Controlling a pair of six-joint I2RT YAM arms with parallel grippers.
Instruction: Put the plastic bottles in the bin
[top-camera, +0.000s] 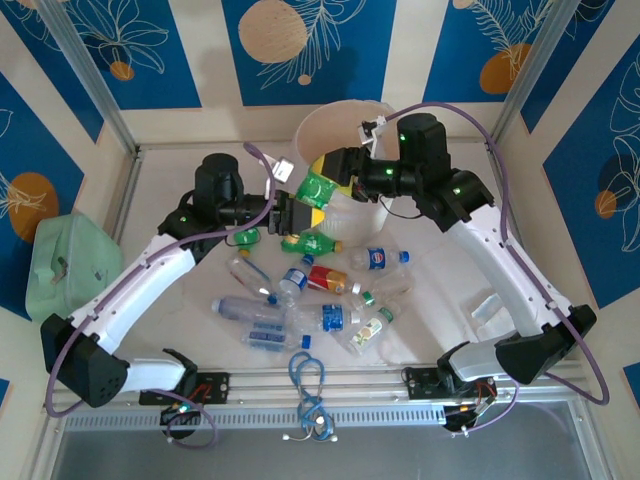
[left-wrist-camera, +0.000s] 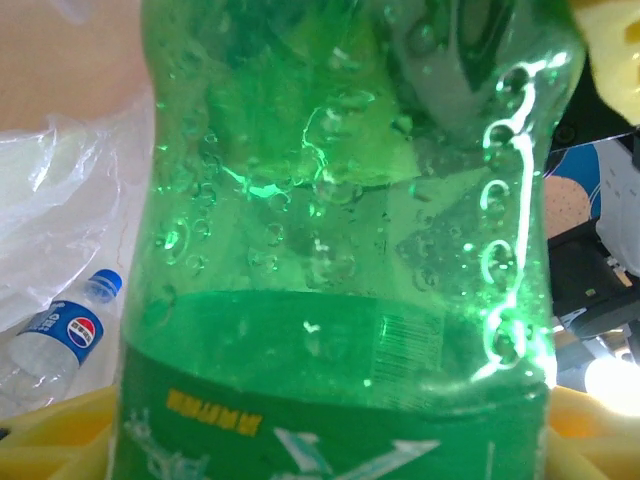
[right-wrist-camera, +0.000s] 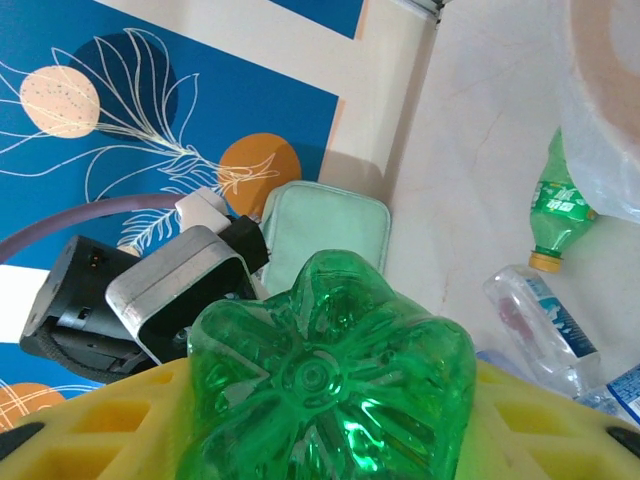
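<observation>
Fingers of the left gripper (top-camera: 295, 212) are pressing on either side of a green translucent plastic bottle (top-camera: 318, 187), near its label, as the left wrist camera is showing with yellow pads (left-wrist-camera: 60, 430) flanking the bottle's (left-wrist-camera: 340, 250) lower part. The right gripper (top-camera: 340, 172) is clamping the same bottle at its other end: in the right wrist view the lobed base (right-wrist-camera: 330, 370) is sitting between that gripper's yellow fingers (right-wrist-camera: 90, 420). So both arms are gripping one bottle, which is hanging in the air above the table (top-camera: 450, 270), just in front of the near left side of the round pale pinkish-beige bin with a translucent white bag liner (top-camera: 345, 103). Whether the bottle is touching the bin's wall cannot be told.

The bin is standing at the middle of the table's far edge. Below the grippers, other plastic bottles are lying across the middle of the table: a green one with a yellow cap (top-camera: 308, 243), a clear one with a blue label and blue cap (top-camera: 378, 259), a red-labelled one (top-camera: 325, 279), and several clear ones (top-camera: 262, 310) towards the near edge. A mint-green box (top-camera: 70, 265) is sitting outside the left edge, and a blue cable loop (top-camera: 305, 370) is lying at the middle of the near edge.
</observation>
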